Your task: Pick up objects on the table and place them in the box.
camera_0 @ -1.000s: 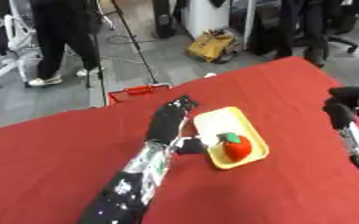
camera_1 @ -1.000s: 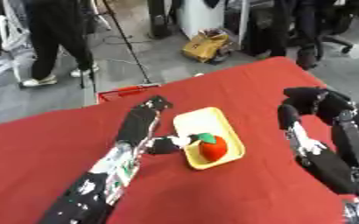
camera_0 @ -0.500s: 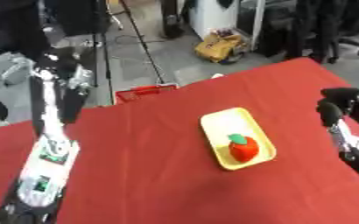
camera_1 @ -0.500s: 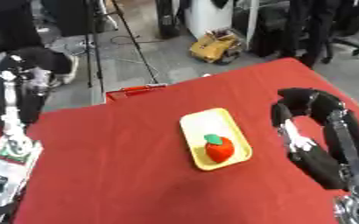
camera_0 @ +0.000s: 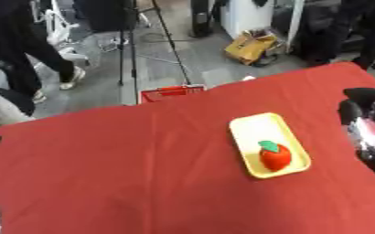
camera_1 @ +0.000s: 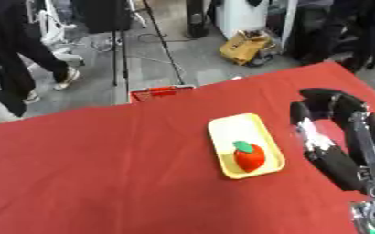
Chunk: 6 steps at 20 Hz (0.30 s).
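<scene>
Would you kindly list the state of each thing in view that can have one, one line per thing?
Yellow tray: flat on the red tablecloth, holding one item.
Red fruit toy: lying in the tray's near half, green leaf toward the far end, untouched.
Right hand: raised beside the tray, fingers curled, holding nothing.
Left hand: just in view at the left edge.
Red tablecloth: spread over the table, lightly creased.

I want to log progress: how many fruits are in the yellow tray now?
1. A red fruit with a green top lies in the near half of the yellow tray. Nothing seems hidden.
</scene>
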### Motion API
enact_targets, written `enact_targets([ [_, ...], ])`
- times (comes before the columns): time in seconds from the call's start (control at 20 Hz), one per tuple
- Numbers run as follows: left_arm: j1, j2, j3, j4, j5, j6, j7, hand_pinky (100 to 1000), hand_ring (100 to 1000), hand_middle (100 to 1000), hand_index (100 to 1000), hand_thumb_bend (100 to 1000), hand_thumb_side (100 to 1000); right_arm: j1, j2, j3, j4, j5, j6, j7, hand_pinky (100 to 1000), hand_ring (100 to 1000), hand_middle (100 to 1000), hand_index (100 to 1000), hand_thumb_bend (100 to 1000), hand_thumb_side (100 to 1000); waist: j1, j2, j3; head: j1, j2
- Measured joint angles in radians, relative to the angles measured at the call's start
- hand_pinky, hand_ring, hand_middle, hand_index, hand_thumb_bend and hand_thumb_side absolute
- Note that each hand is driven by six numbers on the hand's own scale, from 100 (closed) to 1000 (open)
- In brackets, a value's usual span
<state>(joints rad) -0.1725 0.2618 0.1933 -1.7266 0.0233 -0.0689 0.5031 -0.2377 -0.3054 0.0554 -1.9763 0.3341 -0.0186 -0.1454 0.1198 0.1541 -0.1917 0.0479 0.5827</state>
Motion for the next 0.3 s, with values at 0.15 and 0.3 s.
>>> enact_targets([
  [0.15,0.013,-0.022,0.007,-0.017,-0.001,-0.007,0.001,612,666,710,798,704,905,0.0,0.0,0.0,0.0,0.0,0.002,-0.004,618,622,590,764,349,657,0.0,0.0,0.002,0.0,0.012],
  [0.3,0.026,-0.042,0.008,-0.033,-0.002,-0.009,0.002,611,665,710,795,704,901,0.001,0.0,0.0,0.0,0.0,0.002,-0.005,618,622,590,765,349,659,0.0,0.0,0.008,0.0,0.021],
])
